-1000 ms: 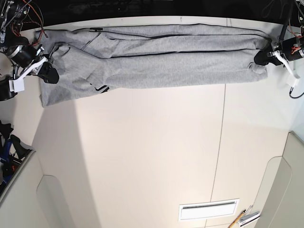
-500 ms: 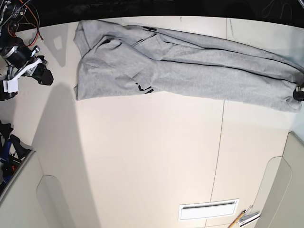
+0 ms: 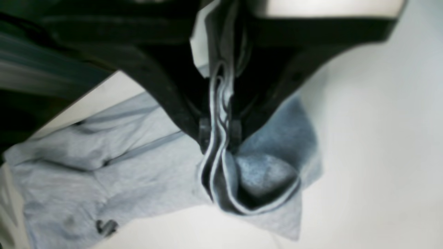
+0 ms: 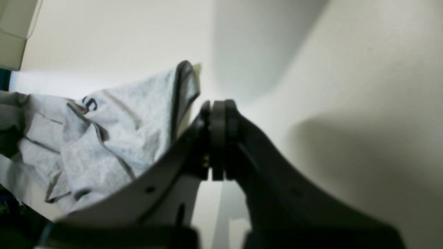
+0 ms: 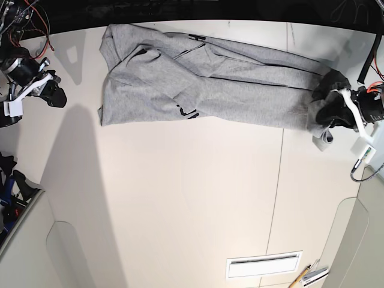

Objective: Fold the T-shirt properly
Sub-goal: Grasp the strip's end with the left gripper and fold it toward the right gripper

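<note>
Two pale panels, one on our left arm's side (image 5: 354, 252) and one on our right arm's side (image 5: 57, 255), showed at the near corners in the base view. Between them, near the left panel, we saw a white rectangle (image 5: 262, 265) and a thin yellow stick (image 5: 299, 276). The pale table (image 5: 180, 192) spread out past them.

Farther up, our T-shirt (image 5: 240, 93) lay across the table in a long, narrow strip. It was grey, with a small black mark (image 5: 188, 112) on its near edge. Bumps and creases ran through the end by our right arm. At the other end, we had the cloth bunched up in our left gripper (image 3: 220, 133). Its fingers were almost together, pinching a few layers. One loop of cloth puffed out beside the fingertips, and a loose corner hung down.

Our right gripper (image 4: 221, 107) was closed, with its tips together and no cloth in them. It was over the table, past the wrinkly end of the shirt and apart from it. Another black mark (image 5: 197, 37) peeked out at the shirt's far edge, where the cloth lay in overlapping folds.
</note>
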You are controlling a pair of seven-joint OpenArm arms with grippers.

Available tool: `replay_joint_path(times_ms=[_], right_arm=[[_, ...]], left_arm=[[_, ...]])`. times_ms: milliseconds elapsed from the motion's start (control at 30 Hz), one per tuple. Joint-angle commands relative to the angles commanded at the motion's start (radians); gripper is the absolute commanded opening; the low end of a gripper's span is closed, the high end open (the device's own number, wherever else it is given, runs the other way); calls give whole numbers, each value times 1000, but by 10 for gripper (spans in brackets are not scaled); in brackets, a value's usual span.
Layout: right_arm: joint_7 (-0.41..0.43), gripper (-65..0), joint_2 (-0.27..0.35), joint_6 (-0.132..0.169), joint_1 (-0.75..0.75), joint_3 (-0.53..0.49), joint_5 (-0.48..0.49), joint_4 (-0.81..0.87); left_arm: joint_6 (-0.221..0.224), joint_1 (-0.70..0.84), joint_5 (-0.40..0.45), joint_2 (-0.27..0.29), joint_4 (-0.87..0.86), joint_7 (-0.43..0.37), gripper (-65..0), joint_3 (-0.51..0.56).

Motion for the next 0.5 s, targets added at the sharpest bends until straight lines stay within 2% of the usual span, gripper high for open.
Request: replay_joint_path(times_ms=[133,233,300,367,433,500], right_arm=[[2,-650,0,0,4,0,-1,0],[3,-650,0,0,5,0,0,0],[3,-650,0,0,5,0,0,0],[3,-650,0,0,5,0,1,0],[2,-650,0,0,5,0,6,0],[-12,-650,0,0,5,0,32,0]], left_arm=[[0,8,-1,98,2,-4,-650,30],[0,8,31,163,2,-11,-650,118],[0,8,125,196,0,-55,-650,201],[0,8,273,205,-14,-161,-630,288],[0,8,406,205,-47,-286,-477,351],[0,8,438,206,-85,-362,-328,392]])
